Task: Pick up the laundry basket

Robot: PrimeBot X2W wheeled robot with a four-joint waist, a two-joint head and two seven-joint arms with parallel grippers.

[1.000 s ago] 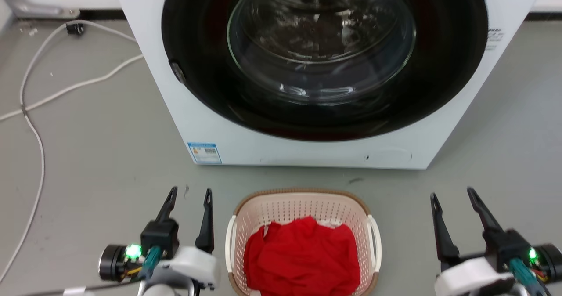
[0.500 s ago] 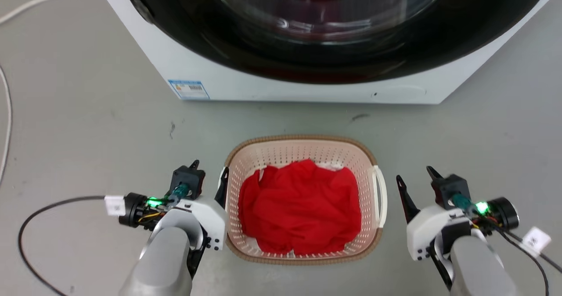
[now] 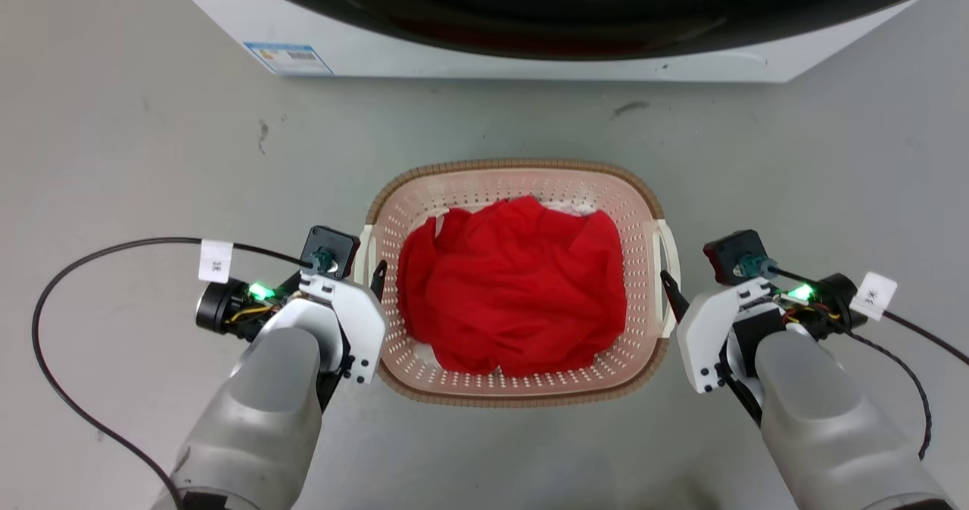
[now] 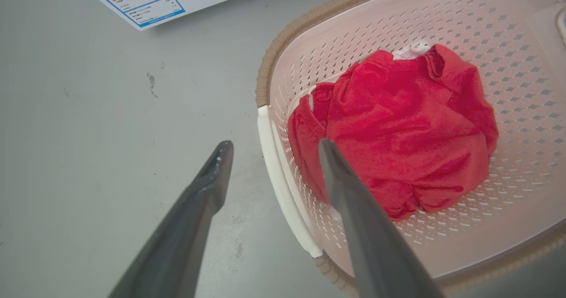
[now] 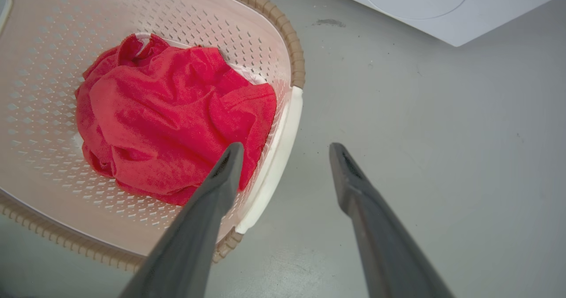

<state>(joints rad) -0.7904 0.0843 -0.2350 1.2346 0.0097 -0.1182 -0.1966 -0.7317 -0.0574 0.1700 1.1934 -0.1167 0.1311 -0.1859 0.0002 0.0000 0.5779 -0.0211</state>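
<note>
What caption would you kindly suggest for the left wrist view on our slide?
Open left gripper poised astride the white handle of a laundry basket holding red cloth.

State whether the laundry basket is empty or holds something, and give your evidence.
It holds something. A crumpled red cloth lies inside the laundry basket, covering most of its perforated floor; bare floor shows around the cloth's edges.

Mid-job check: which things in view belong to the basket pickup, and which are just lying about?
Job: cream-pink perforated plastic laundry basket with brown rim; its white side handles; open left gripper; open right gripper.
Lying about: crumpled red cloth inside basket; white front-loading washing machine.
</note>
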